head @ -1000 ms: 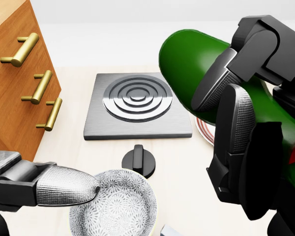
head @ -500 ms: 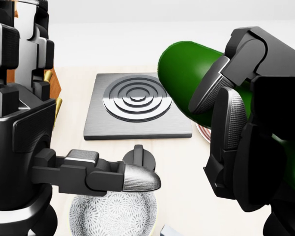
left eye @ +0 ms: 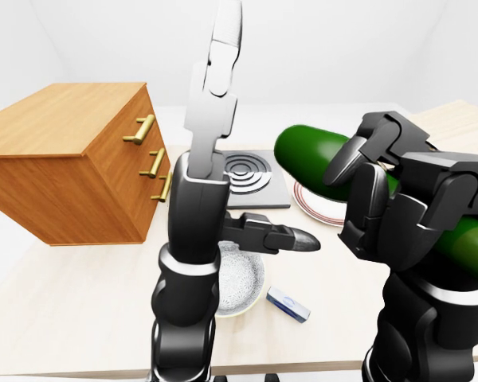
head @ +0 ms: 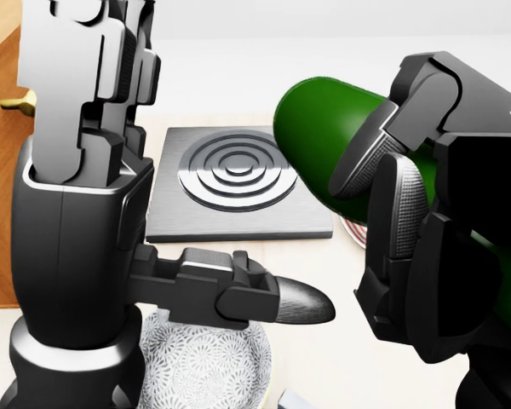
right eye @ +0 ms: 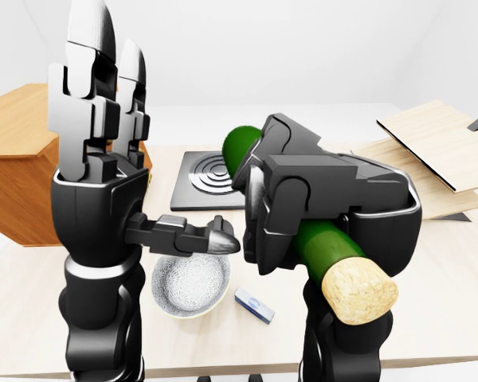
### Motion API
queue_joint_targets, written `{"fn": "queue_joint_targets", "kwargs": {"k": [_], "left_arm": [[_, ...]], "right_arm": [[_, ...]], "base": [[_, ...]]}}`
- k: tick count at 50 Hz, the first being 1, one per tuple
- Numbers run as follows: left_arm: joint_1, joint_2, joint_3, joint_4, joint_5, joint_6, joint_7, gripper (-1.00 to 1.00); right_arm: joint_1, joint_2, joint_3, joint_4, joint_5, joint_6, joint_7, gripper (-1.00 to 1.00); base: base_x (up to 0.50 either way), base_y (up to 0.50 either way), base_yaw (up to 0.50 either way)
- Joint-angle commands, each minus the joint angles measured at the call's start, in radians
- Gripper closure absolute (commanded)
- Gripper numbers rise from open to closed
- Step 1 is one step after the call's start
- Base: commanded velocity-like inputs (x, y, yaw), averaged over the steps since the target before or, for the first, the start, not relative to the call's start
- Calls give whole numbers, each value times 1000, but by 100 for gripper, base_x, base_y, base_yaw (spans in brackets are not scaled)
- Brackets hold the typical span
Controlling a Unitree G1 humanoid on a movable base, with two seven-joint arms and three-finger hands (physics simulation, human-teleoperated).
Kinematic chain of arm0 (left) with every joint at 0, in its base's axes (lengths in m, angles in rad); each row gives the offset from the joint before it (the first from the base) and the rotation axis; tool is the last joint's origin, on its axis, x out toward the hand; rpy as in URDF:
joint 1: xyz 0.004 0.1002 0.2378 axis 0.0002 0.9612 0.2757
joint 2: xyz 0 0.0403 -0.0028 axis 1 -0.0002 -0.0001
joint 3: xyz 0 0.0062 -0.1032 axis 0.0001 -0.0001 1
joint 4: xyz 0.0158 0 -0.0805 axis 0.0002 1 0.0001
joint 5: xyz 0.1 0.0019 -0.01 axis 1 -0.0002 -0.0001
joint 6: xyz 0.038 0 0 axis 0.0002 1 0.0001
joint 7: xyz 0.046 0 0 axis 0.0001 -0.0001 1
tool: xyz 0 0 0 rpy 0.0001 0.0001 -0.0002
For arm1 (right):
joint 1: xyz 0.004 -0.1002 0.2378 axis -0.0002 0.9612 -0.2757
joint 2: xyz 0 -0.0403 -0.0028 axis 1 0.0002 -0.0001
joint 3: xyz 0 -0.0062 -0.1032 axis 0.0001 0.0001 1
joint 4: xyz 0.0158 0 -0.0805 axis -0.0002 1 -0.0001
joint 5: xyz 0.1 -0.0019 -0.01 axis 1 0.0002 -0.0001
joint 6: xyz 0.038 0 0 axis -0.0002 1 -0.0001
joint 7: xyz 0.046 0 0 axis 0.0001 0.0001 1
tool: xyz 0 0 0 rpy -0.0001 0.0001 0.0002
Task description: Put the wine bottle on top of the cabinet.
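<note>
The green wine bottle [left eye: 311, 151] lies nearly level in the air on the right, its round base towards the hob and its cork [right eye: 358, 290] towards the camera. My right hand [left eye: 354, 199] is shut on it, fingers over the top and thumb below. The wooden cabinet [left eye: 72, 111] with gold handles stands at the left of the left-eye view, well left of the bottle, its flat top bare. My left hand [left eye: 259, 139] is raised upright between cabinet and bottle, open, fingers pointing up and thumb [left eye: 291, 239] sticking right. It holds nothing.
A grey hob plate [left eye: 251, 171] with rings lies behind the hands. A patterned bowl [left eye: 243, 278] sits below the left thumb, a red-rimmed plate [left eye: 311, 211] under the bottle, and a small blue-white block [left eye: 288, 304] near the table's lower edge. Pale wooden boards [right eye: 438, 151] lie at right.
My left hand has risen from low at the bottom left to upright, now covering the cabinet's drawer fronts and the black knob in the head view. The right hand and bottle barely moved.
</note>
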Motion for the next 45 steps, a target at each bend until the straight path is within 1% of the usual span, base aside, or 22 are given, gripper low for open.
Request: {"fn": "queue_joint_targets", "kwargs": {"k": [1,8,17,20,23,26,30,33,38,45], "left_arm": [[-21,-38,-25,22,61,0,-16,-100],[-25,-60,-40,51,83,0,-12,-100],[-18,-74,-44,85,84,0,-2,-100],[-15,-81,-54,95,87,0,5,-100],[-13,-84,-48,118,78,0,14,-100],[-5,-91,-67,122,84,0,21,-100],[-21,-101,-70,119,97,0,14,-100],[-13,-103,-78,120,102,0,15,-100],[-26,-117,-85,114,116,0,5,-100],[-29,-126,-82,139,115,0,11,-100]], "right_arm": [[1,2,14,-9,5,0,-95,100],[-8,6,21,-6,4,0,-99,100],[-3,5,18,-15,5,0,-98,100],[4,7,24,-14,5,0,-101,100],[7,7,25,-17,5,0,-101,100],[15,8,23,-10,7,0,-100,100],[13,9,25,-8,8,0,-101,100],[6,9,33,-3,6,0,-104,100],[-7,10,36,-5,2,0,-102,100],[-14,9,34,-6,-1,0,-99,100]], "base": [[0,0,0],[0,0,0],[0,0,0],[0,0,0],[0,0,0],[0,0,0],[0,0,0],[0,0,0],[0,0,0],[0,0,0]]}}
